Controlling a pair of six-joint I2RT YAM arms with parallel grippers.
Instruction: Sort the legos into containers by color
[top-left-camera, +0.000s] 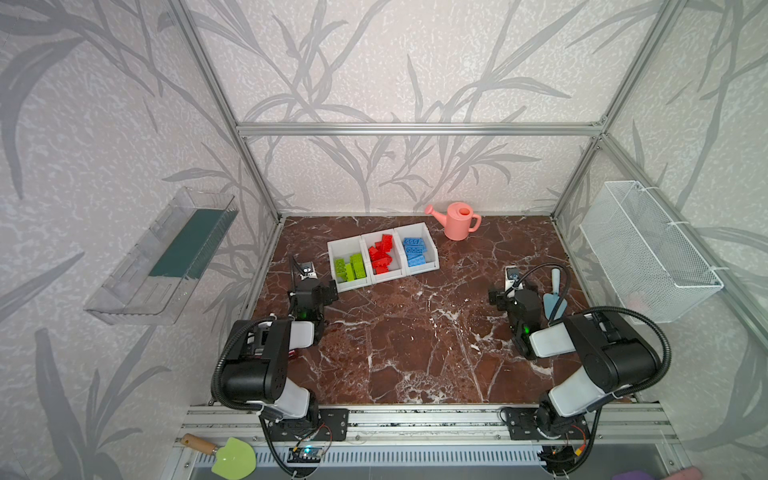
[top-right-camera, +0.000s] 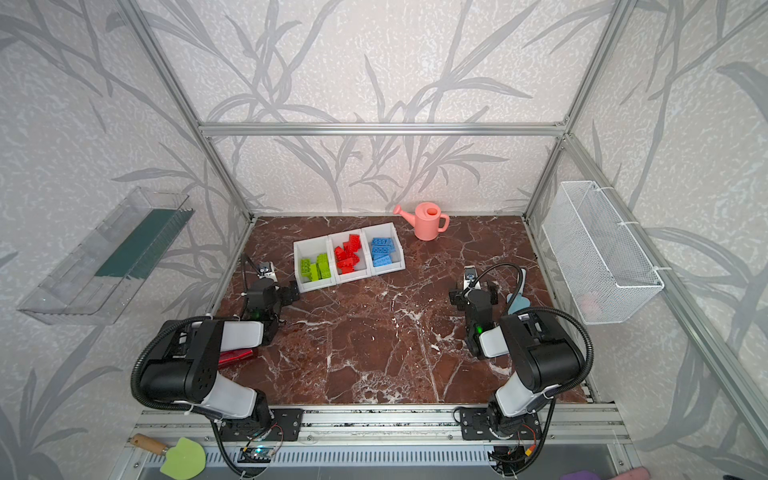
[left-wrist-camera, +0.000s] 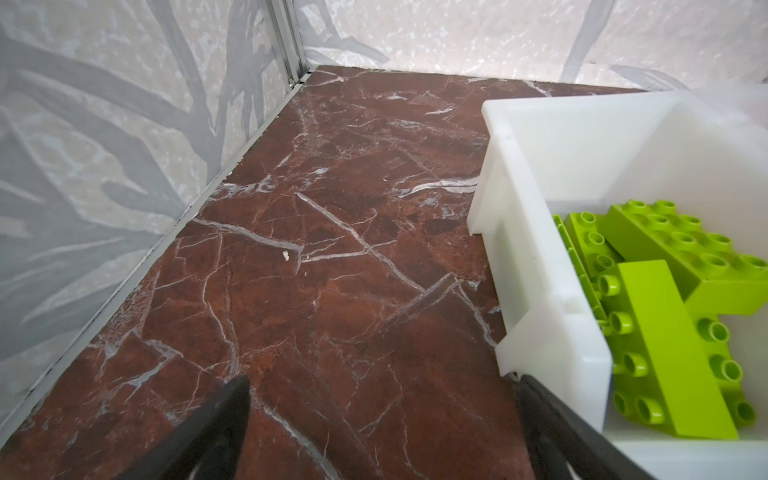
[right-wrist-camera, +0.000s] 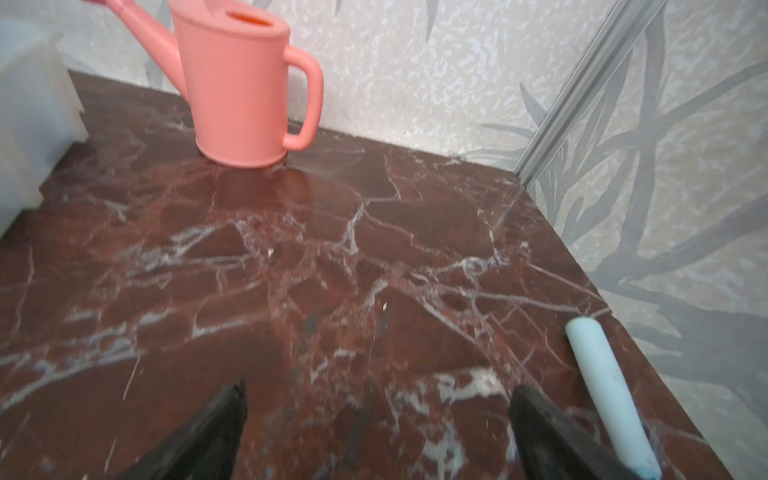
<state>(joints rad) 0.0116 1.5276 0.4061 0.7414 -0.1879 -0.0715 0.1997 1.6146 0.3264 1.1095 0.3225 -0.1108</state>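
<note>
Marble table (top-left-camera: 415, 340) carries everything. White wire basket (top-left-camera: 648, 249) hangs on the wall out past the right arm, clear tray (top-left-camera: 166, 257) on the wall out past the left arm, both off the table. Both arms sit low at the near edge. Left gripper (left-wrist-camera: 382, 382): jaws spread wide, only tabletop between them. Right gripper (right-wrist-camera: 378, 388): same, wide apart, holding nothing. The containers (top-left-camera: 347, 247), three white bins in a row, are just ahead of the left gripper and off to its right. The nearest bin's front corner sits right by that gripper's right finger (left-wrist-camera: 548, 415); contact, can't tell. From the right gripper they're ahead-left, well apart. Pink watering can (top-left-camera: 457, 222) stands upright ahead of the right gripper, by the back wall. Light-blue trowel (top-left-camera: 555, 299) lies flat just right of the right gripper, handle alongside its right finger (right-wrist-camera: 548, 428). Sorting looks done: lime green legos (top-left-camera: 351, 268) are in the bin nearest the left gripper, red legos (top-left-camera: 381, 253) in the middle one, blue legos (top-left-camera: 414, 249) in the farthest. A small red item (top-right-camera: 235, 357) shows under the left forearm, behind that gripper; can't tell what it is.
</note>
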